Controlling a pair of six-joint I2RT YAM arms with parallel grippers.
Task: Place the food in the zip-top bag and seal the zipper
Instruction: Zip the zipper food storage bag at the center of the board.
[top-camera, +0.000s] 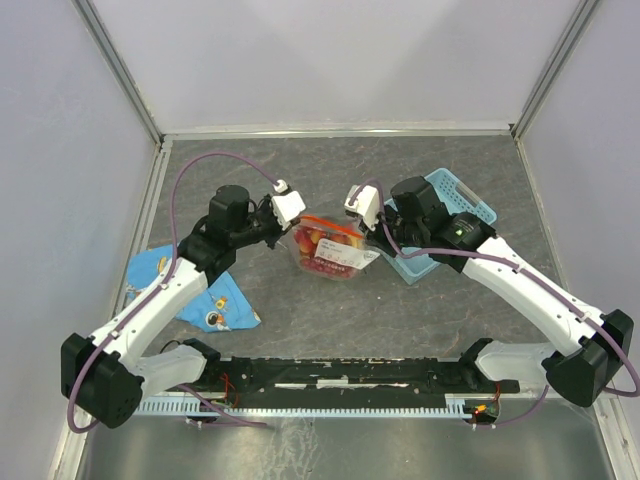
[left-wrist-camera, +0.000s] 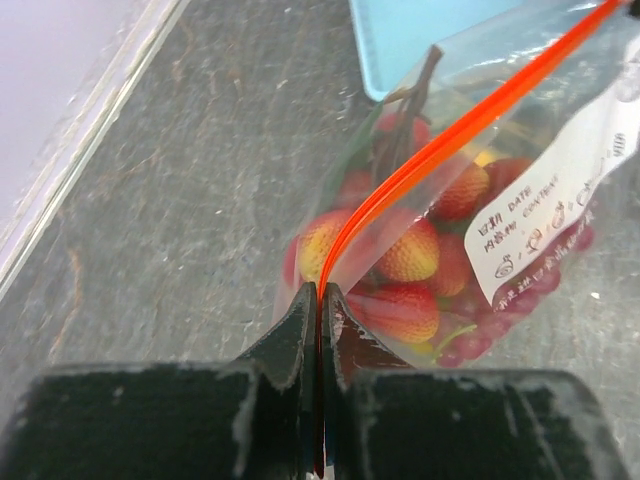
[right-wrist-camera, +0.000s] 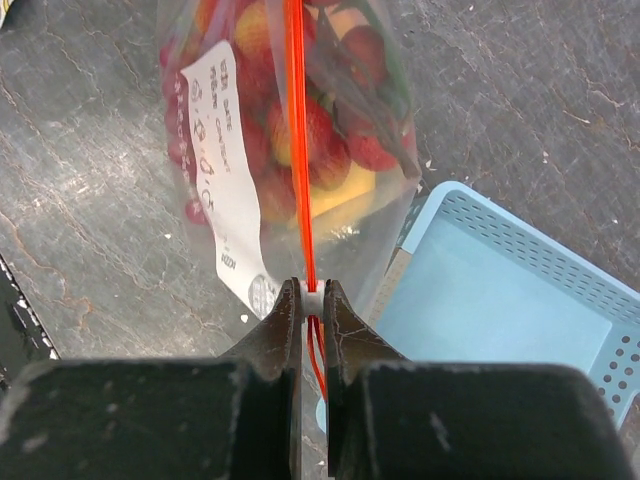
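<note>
The zip-top bag hangs stretched between my two grippers at mid-table, with the food inside: red strawberries, yellow pieces and purple grapes. In the left wrist view my left gripper is shut on one end of the zipper, which runs taut to the upper right. In the right wrist view my right gripper is shut on the white slider tab at the other end of the zipper. The bag's white label faces left there.
The light-blue basket stands just right of the bag, under my right arm, and shows beside the fingers as the basket. A blue patterned cloth lies at the left, under my left arm. Metal rails edge the table.
</note>
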